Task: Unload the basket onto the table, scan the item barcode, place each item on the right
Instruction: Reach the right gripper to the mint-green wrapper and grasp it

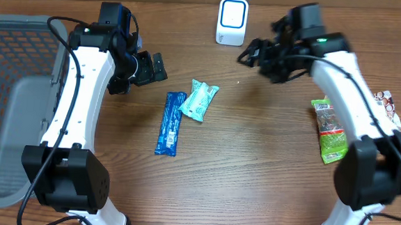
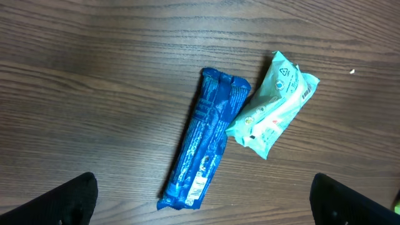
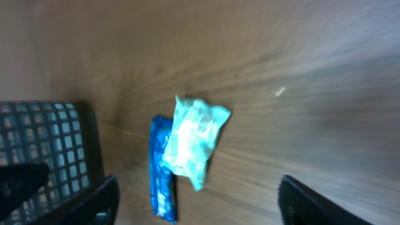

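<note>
- The left gripper hangs over the table's left half, near the far edge. Its jaws are spread wide and hold nothing.
- In the left wrist view its fingers sit at the bottom corners, with bare wood and two items between them.
- The right gripper hovers near the far edge, just right of the scanner. Its jaws are also wide apart and empty.
- The scanner stands upright at the middle of the far edge.
- A blue bar lies flat a little left of the table's centre, its length running from the far side toward the near side.
- A teal pouch lies just right of the bar's far end, one corner touching or overlapping it.
- Neither gripper touches the bar or the pouch.
- A green packet lies near the right edge, partly under the right arm.
- A grey mesh basket sits at the left edge.
</note>
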`<action>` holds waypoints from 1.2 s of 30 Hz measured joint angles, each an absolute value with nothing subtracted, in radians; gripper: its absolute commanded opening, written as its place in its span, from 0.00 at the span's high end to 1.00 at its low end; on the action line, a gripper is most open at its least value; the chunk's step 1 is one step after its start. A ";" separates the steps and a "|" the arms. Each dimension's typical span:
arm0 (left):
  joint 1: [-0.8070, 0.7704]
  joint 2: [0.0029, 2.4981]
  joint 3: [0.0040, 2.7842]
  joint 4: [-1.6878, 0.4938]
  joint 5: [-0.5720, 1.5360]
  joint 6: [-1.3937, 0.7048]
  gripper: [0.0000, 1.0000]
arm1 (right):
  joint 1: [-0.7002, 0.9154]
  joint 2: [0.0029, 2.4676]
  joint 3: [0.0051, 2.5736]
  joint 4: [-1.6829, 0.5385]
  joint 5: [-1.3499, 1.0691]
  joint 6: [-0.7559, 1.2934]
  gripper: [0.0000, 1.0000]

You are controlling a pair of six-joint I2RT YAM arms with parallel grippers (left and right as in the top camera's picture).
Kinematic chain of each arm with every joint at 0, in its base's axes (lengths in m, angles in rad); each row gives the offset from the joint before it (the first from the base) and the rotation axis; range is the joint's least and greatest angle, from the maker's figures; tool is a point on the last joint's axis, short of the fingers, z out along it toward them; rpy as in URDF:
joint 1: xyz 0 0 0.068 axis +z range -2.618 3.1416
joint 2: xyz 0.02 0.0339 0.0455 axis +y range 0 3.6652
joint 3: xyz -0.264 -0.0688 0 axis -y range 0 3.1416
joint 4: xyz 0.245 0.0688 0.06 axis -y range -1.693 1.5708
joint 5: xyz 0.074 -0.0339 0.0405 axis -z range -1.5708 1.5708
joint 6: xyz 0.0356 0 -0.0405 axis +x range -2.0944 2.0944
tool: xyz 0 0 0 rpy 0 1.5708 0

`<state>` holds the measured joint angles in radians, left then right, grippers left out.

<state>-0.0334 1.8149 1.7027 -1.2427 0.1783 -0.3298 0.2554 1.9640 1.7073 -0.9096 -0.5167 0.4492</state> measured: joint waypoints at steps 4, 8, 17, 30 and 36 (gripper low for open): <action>-0.033 1.815 1.703 -1.243 0.178 -0.330 0.00 | 0.344 2.053 1.707 -0.904 -0.486 0.602 0.33; -0.033 1.815 1.703 -1.243 0.179 -0.330 0.00 | 0.393 2.110 1.707 -0.875 -0.466 0.667 0.43; -0.033 1.815 1.703 -1.242 0.178 -0.330 0.00 | 0.541 2.177 1.703 -0.813 -0.361 0.789 0.56; -0.033 1.815 1.703 -1.243 0.178 -0.329 0.00 | 0.583 2.256 1.707 -0.847 -0.313 0.745 0.80; -0.033 1.815 1.703 -1.242 0.178 -0.330 0.00 | 0.520 2.260 1.779 -1.151 -0.278 0.277 0.55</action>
